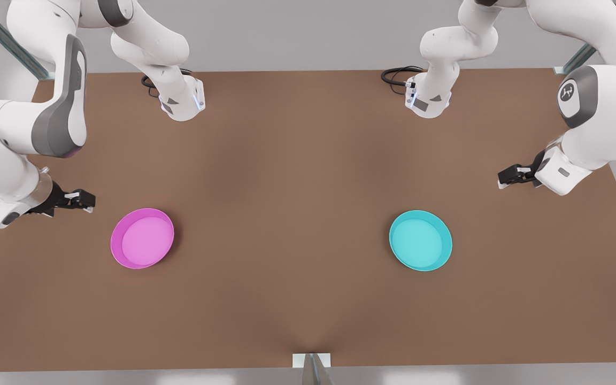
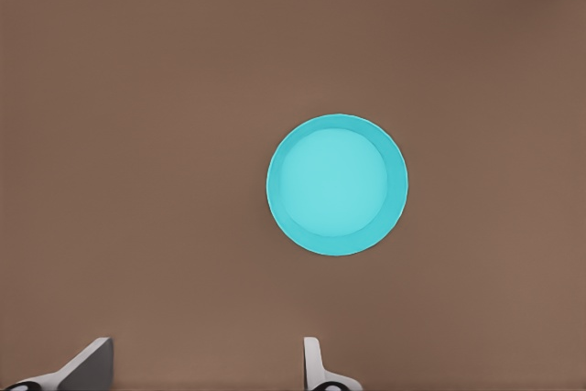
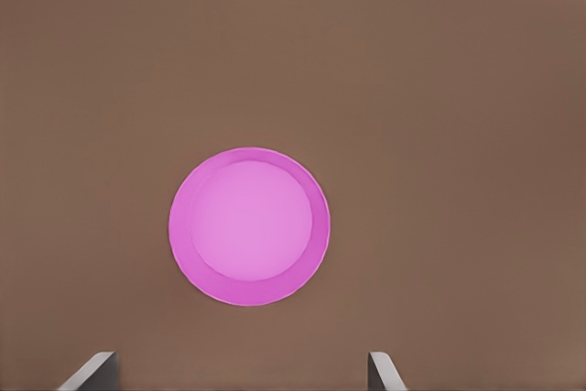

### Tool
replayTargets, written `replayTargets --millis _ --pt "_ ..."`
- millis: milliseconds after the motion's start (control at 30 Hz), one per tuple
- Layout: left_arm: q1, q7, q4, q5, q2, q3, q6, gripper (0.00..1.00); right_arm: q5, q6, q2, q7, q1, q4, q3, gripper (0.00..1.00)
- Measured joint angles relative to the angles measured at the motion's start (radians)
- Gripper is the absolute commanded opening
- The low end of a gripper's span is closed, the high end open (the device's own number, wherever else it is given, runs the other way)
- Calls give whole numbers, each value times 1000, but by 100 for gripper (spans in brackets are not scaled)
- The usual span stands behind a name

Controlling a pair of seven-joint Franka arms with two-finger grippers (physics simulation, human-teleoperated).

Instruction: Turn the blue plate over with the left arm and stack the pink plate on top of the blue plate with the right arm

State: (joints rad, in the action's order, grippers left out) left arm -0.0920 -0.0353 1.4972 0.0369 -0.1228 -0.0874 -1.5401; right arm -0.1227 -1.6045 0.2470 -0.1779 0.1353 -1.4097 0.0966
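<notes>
A: Front view: blue plate point(image 1: 421, 240) rim-up, well apart from the pink plate point(image 1: 142, 238); left gripper point(image 1: 510, 176) near it, spread wide, empty.

B: Catch its rim edge-on; right gripper point(image 1: 81, 200) waits, spread too.

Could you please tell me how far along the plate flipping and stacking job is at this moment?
Nothing looks done yet. The blue plate lies open side up on the table, far from the pink plate, also open side up. In hand: the left claw hangs open near the blue plate, the right claw open near the pink one, neither touching. Flipping and stacking both remain.
</notes>
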Motion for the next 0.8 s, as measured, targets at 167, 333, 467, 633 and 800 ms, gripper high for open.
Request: replayTargets --millis 167,333,467,633,800 --pt "-48 -10 -6 14 -103 0 -6 100 0 2 0 0 2 2 0 100" --pt "-223 354 -2 177 -410 0 -150 100 0 3 0 0 1 0 -1 100" --pt "-259 621 133 293 -497 -25 -422 100 -2 3 0 0 1 -2 -2 100" --pt "-251 651 266 352 -505 -99 -636 100 -2 2 2 0 1 -2 -2 100" --pt "-220 649 295 367 -508 -121 -641 100 -2 3 3 0 0 -3 -2 100"
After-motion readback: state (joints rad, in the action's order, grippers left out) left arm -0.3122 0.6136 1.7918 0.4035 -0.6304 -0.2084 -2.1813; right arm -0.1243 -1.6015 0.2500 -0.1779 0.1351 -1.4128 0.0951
